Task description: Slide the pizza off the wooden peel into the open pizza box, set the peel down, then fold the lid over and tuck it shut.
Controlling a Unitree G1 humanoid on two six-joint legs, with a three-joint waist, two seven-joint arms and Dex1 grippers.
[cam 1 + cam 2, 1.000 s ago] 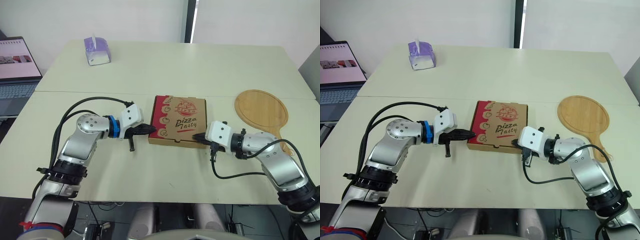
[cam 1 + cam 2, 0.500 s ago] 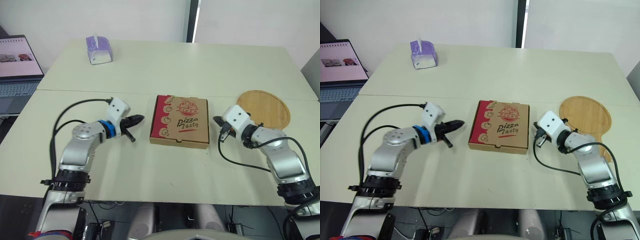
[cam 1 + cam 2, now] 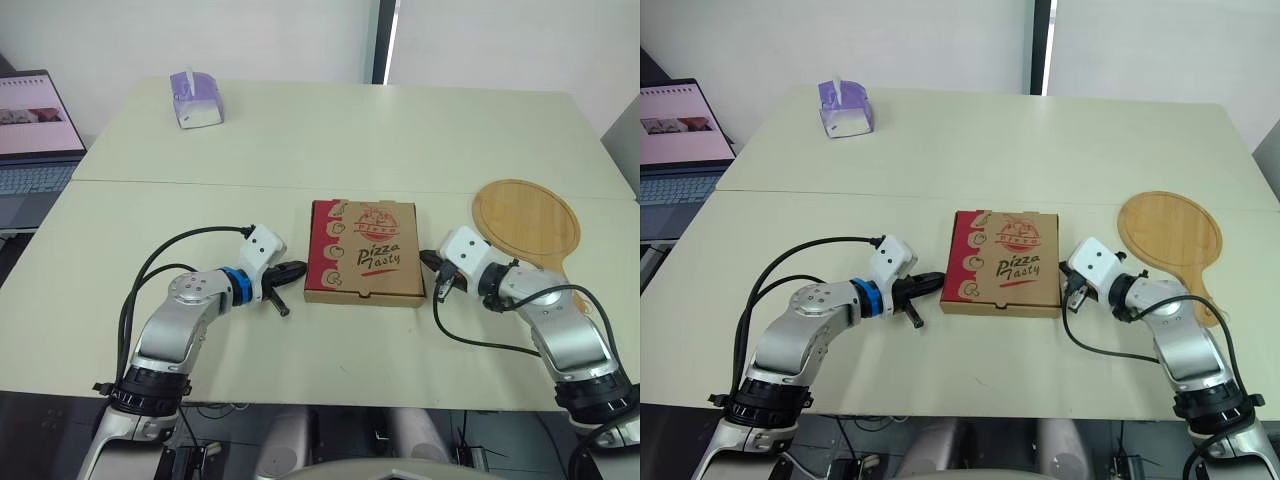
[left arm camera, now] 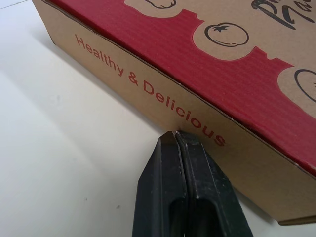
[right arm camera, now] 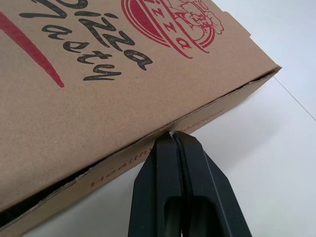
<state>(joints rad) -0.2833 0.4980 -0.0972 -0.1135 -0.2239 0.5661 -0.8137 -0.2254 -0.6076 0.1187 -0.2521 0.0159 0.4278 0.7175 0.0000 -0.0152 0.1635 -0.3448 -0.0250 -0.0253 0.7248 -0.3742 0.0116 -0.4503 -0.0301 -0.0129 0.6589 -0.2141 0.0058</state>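
- Since the lid is lying flat over the pizza box (image 3: 363, 250), I am not seeing anything of what it is holding; whether the pizza is inside I cannot tell.
- Along the box's right-hand edge, in the right wrist view, a dark slit is showing between the lid's rim and the side wall, so the lid is not sitting fully flush there. The inside is too dark to make out.
- I am seeing the wooden peel (image 3: 527, 221) lying bare on the table (image 3: 300, 140), well to the right of the box and apart from it. The end of its handle is hiding behind my right arm.
- I am holding the left gripper (image 4: 176, 136) with its two fingers pressed together and nothing between them. The tips are pointing at the box's left side wall, right by the printed words "Healthy & Delicious". Whether they are actually touching the cardboard I cannot tell.
- The right gripper (image 5: 173, 136) is likewise pinched closed and empty, its tips sitting at the lid's edge on the box's right side.
- The box is resting near the middle of the table's near half, between the two grippers, printed lid facing up.
- A purple tissue box (image 3: 194, 100) is standing at the far left of the table.
- A laptop (image 3: 35, 130) is sitting off the table's left side, cut off by the frame.
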